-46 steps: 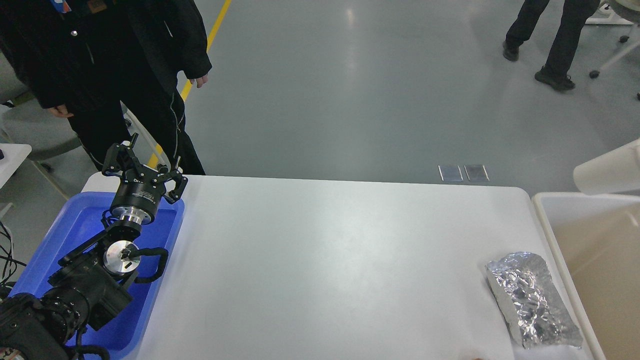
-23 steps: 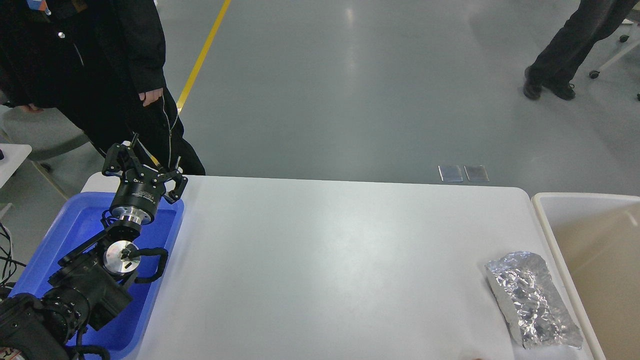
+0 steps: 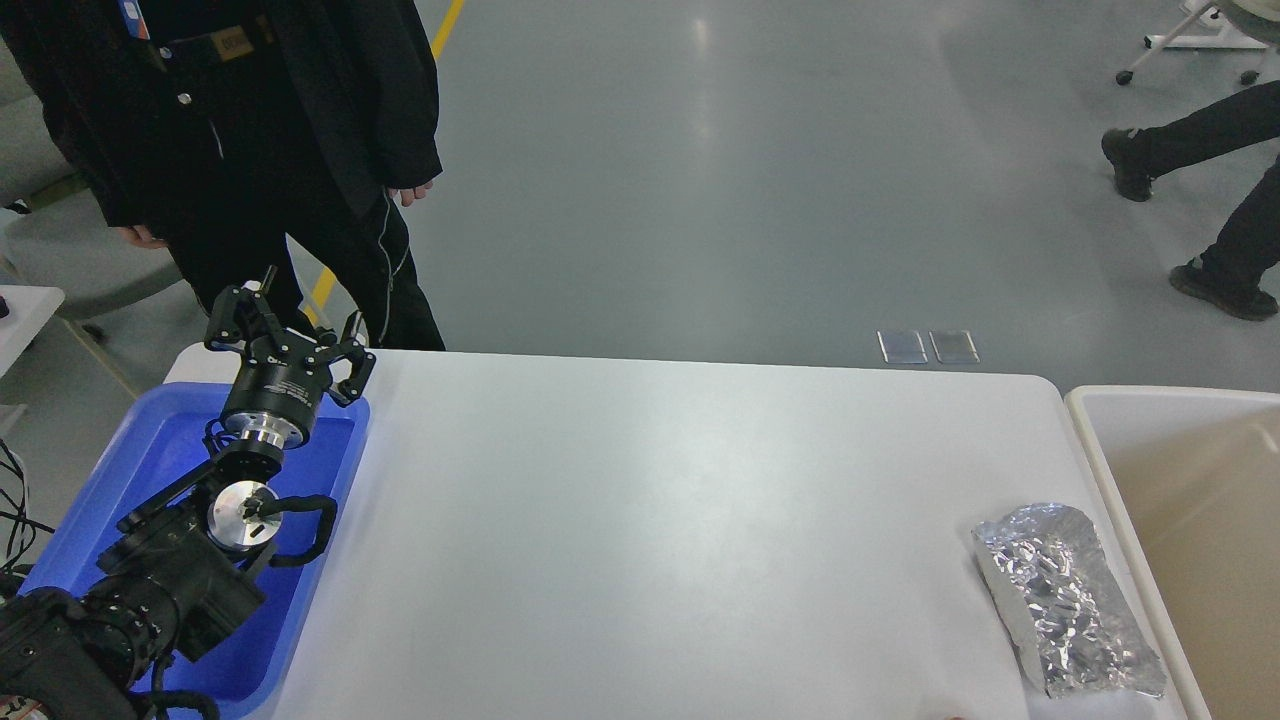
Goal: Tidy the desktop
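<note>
The white counter (image 3: pixel 660 530), the desktop to be tidied, fills the middle of the head view. A crumpled foil packet (image 3: pixel 1068 598) lies on it at about four o'clock, just beside the beige bin (image 3: pixel 1090 440) off its right edge. At nine o'clock the left gripper (image 3: pixel 290 325) hangs above the far end of the blue tray (image 3: pixel 150 445), its fingers (image 3: pixel 228 318) spread apart and holding nothing. A person in black (image 3: pixel 260 150) stands behind at eleven o'clock.
</note>
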`<control>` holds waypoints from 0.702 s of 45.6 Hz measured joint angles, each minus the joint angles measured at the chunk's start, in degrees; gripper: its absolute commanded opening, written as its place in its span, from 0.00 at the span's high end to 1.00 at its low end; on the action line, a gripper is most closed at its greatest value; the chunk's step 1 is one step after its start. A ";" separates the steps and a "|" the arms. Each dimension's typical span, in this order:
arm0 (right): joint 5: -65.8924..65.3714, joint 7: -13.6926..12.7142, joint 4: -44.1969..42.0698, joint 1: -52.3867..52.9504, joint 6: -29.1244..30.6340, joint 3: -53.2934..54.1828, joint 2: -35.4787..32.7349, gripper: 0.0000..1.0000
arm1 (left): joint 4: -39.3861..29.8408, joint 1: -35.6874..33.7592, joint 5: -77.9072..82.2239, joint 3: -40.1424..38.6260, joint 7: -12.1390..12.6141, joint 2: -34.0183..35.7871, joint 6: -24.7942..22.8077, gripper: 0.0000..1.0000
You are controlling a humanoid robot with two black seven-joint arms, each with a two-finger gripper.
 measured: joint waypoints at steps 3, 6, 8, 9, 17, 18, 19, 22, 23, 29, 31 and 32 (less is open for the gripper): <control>1.67 -0.31 -3.90 -4.10 -0.14 2.77 3.19 1.00 | 0.00 0.00 0.00 0.00 0.00 0.00 0.00 0.00; 2.94 -0.91 -8.33 -8.22 -0.23 6.16 6.40 1.00 | 0.00 0.00 0.00 0.00 0.00 0.00 0.00 0.00; 3.41 -1.34 -10.90 -10.32 -0.22 7.95 8.25 1.00 | 0.00 0.00 -0.01 0.00 0.00 0.00 0.00 0.00; 3.69 -1.68 -12.79 -11.77 -0.23 9.34 9.67 1.00 | 0.00 0.00 0.00 0.00 0.00 0.00 0.00 0.00; 4.60 -3.62 -24.00 -17.97 0.55 15.52 17.75 1.00 | 0.00 -0.01 0.00 0.00 0.00 0.00 0.00 0.00; 4.70 -3.94 -25.56 -18.61 0.73 16.21 18.87 1.00 | 0.00 -0.01 0.00 0.00 0.00 0.00 0.00 0.00; 4.75 -4.12 -26.58 -19.00 0.82 16.60 19.63 1.00 | 0.00 -0.01 0.01 0.00 0.00 0.00 0.00 0.00; 4.90 -4.69 -30.04 -19.98 1.11 17.79 21.95 1.00 | 0.00 -0.01 0.01 0.00 0.01 0.01 0.00 0.00; 4.97 -4.91 -31.36 -20.25 1.22 18.16 22.82 1.00 | 0.00 -0.01 0.01 0.00 0.01 0.00 0.00 0.00; 5.06 -5.68 -37.94 -21.15 2.03 19.50 27.01 1.00 | 0.00 -0.01 0.04 0.00 0.03 0.00 0.00 0.00; 5.05 -5.81 -39.73 -21.32 2.30 19.75 28.13 1.00 | 0.00 -0.01 0.04 0.00 0.03 0.00 0.00 0.00; 5.06 -5.91 -41.05 -21.43 2.48 19.90 28.96 1.00 | 0.00 -0.01 0.04 0.00 0.03 0.00 0.00 0.00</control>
